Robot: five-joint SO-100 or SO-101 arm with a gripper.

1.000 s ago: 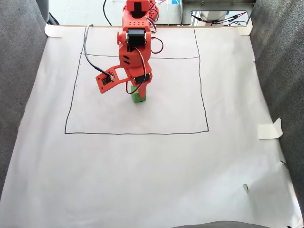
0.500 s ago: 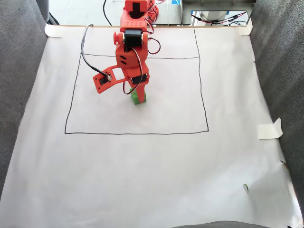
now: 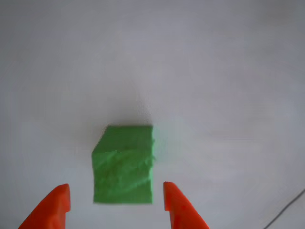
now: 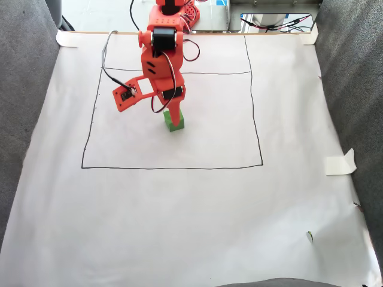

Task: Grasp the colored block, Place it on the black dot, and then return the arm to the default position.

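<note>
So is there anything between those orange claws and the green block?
Nothing visible. In the other view the green block sits on bare white paper, just ahead of the open gripper, with one orange finger on each side and clear gaps between them and the block.

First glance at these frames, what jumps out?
The bright green foam cube sits on the white paper sheet, inside the thin drawn rectangle. The orange plastic arm reaches down over it from the table's far edge. In the other view, the open gripper frames the cube's near end, fingers apart from its sides.
</note>
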